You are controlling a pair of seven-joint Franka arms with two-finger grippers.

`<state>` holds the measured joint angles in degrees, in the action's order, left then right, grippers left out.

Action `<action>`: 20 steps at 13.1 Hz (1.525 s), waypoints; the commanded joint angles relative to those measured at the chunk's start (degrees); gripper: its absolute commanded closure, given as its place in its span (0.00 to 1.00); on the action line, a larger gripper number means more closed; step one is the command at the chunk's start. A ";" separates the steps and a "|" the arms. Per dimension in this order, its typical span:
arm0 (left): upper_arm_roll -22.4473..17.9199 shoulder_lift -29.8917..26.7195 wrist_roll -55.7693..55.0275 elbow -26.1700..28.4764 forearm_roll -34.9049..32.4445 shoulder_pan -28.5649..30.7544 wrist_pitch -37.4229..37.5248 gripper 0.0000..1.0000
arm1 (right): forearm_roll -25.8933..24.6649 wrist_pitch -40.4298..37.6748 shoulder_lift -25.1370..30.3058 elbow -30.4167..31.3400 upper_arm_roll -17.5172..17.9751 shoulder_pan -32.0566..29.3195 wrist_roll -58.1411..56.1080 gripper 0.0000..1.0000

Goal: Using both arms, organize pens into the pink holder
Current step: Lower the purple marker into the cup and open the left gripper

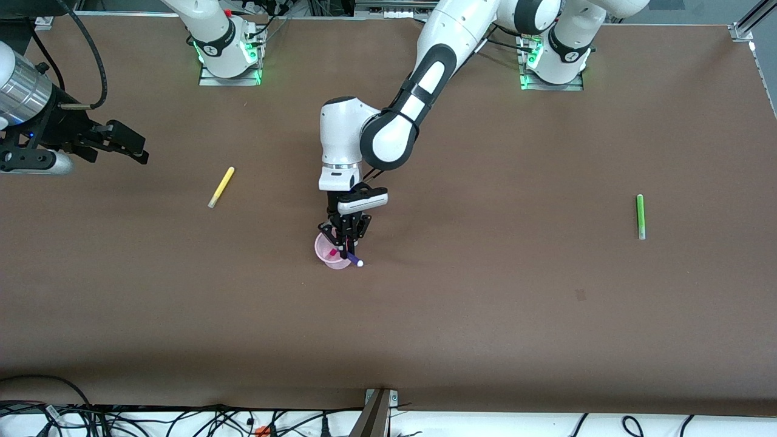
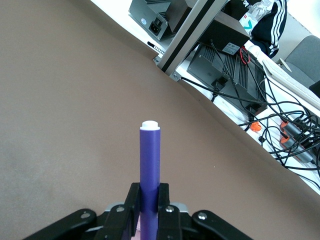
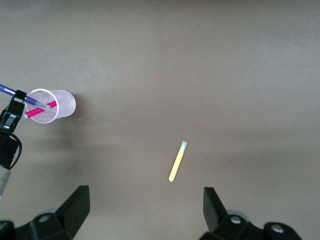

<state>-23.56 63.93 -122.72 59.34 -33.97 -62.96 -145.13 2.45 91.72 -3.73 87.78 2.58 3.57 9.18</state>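
Brown tabletop (image 1: 485, 315): my left gripper (image 1: 346, 238) pinches the slim purple marker pen (image 2: 149, 175) slanted over the pale pink translucent cup (image 1: 331, 250), magenta marker pen (image 3: 42, 110) inside; release may tip cup. Right gripper (image 3: 145, 210), spread, waits at cup's ten o'clock.

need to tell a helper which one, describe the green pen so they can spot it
Start at the left arm's end of the brown table. The green pen lies there alone on bare surface. It is the only green one, well apart from the pink holder and the yellow pen.
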 commanded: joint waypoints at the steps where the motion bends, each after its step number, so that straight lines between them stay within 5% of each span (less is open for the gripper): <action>1: -1.14 1.19 -1.39 -1.94 -2.33 -0.32 -0.68 1.00 | -0.87 0.22 0.48 -0.06 0.84 -0.93 0.40 0.00; 6: -1.14 1.11 -1.47 -2.29 -2.16 -0.23 -0.59 0.79 | -0.96 0.66 0.48 -0.06 0.84 -0.93 -0.48 0.00; 15: -0.96 -2.22 -1.30 -3.09 0.20 0.90 -0.24 0.17 | -1.92 1.36 0.57 -0.06 1.28 -0.85 -0.48 0.00; 20: 0.18 -11.17 12.11 0.94 18.72 4.34 0.63 0.17 | -1.92 1.45 0.48 -0.06 1.20 -0.85 -0.39 0.00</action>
<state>-24.60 58.10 -116.66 55.92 -21.12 -58.91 -145.02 1.37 93.04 -3.74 87.76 3.00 3.49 9.12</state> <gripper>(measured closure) 0.181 0.000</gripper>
